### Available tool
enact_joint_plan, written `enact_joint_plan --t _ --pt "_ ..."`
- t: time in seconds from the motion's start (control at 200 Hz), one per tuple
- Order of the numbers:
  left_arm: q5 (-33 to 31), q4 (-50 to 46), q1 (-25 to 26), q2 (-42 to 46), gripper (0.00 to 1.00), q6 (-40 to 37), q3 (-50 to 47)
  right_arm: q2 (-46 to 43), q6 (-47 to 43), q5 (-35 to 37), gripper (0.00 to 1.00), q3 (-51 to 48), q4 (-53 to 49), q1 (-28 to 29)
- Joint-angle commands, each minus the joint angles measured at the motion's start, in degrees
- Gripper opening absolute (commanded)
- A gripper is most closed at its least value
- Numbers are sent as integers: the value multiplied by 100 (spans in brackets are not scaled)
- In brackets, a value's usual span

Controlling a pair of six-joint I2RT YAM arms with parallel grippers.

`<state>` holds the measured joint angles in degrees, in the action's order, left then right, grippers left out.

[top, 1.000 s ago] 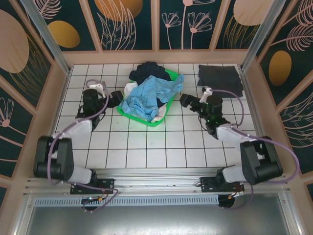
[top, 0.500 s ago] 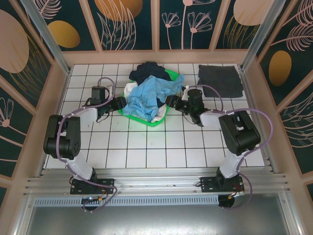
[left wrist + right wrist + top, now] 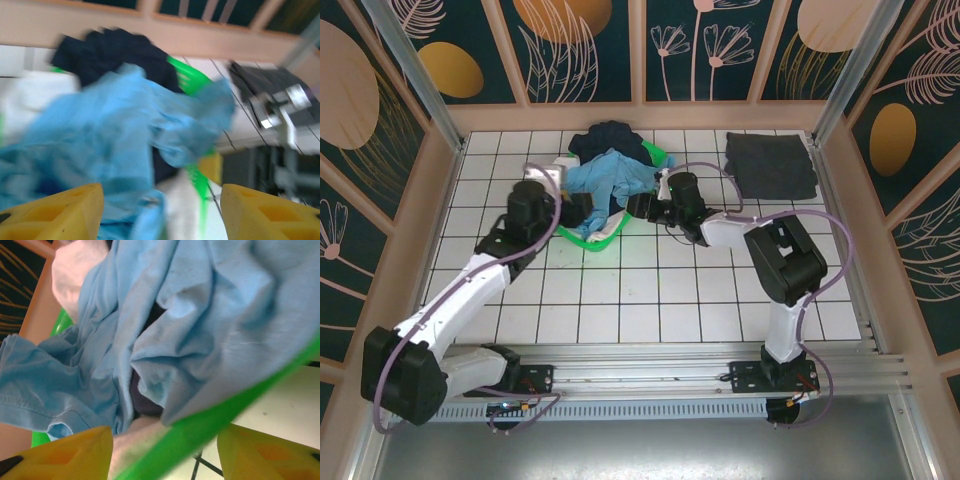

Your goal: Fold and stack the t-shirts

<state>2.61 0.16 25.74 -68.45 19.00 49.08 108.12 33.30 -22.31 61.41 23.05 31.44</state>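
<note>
A crumpled light blue t-shirt (image 3: 610, 178) lies on top of the pile in the green basket (image 3: 595, 237). A folded dark grey t-shirt (image 3: 770, 165) lies flat at the back right. My left gripper (image 3: 582, 212) is at the basket's left side and my right gripper (image 3: 642, 207) at its right side. In the left wrist view the left gripper (image 3: 162, 215) is open, with blue t-shirt (image 3: 100, 135) and green rim (image 3: 192, 80) ahead of it. The right gripper (image 3: 165, 455) is open. The basket rim (image 3: 225, 415) runs slantwise between its fingers, below the blue t-shirt (image 3: 200, 305).
A dark navy cloth (image 3: 610, 135) and a white cloth (image 3: 563, 165) also sit in the basket. Wooden walls close the table at the back and sides. White tiled tabletop (image 3: 650, 290) stretches in front of the basket.
Both arms swung in against the basket's sides. The basket and its pile shifted toward the back left. Both grippers stand narrower than a second ago.
</note>
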Motion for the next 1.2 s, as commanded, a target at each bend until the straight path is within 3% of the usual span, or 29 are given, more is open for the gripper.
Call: enact_joint_plan --t 0.0,0.105,0.18,0.36,0.505,0.626,0.736,0.901,1.091,1.196 --pt "-186 -280 738 -711 63 -463 268 -997 -104 346 62 -522 -208 -531" --pt "-358 -393 1229 -1604 62 -912 877 -1968 -130 622 65 -1412 -309 -1061" --pt "-223 -240 1256 -2062 61 -1066 1081 -2598 -211 678 65 -2032 -345 -1470" --pt "-909 -873 1253 -3224 67 -1222 1963 -3739 -562 648 67 -2837 -910 -2231" --pt "-929 -1095 1251 -3851 58 -1178 2342 -4168 -649 518 68 -3140 -1022 -2591" --pt "-1679 -1444 1251 -4107 52 -1070 2563 -4239 -684 376 69 -3188 -996 -2729" --pt "-2256 -1589 1222 -4081 43 -996 2553 -4272 -685 293 69 -3252 -902 -2740" --pt "-2370 -1506 890 -3546 15 -1033 2125 -4281 -682 290 72 -3341 -851 -2791" --pt "-2665 -928 127 -2817 0 -1523 1422 -4315 -650 253 69 -3466 -727 -2853" --pt "-2707 -449 -365 -2631 0 -2127 1128 -4375 -657 274 69 -3464 -806 -2886"
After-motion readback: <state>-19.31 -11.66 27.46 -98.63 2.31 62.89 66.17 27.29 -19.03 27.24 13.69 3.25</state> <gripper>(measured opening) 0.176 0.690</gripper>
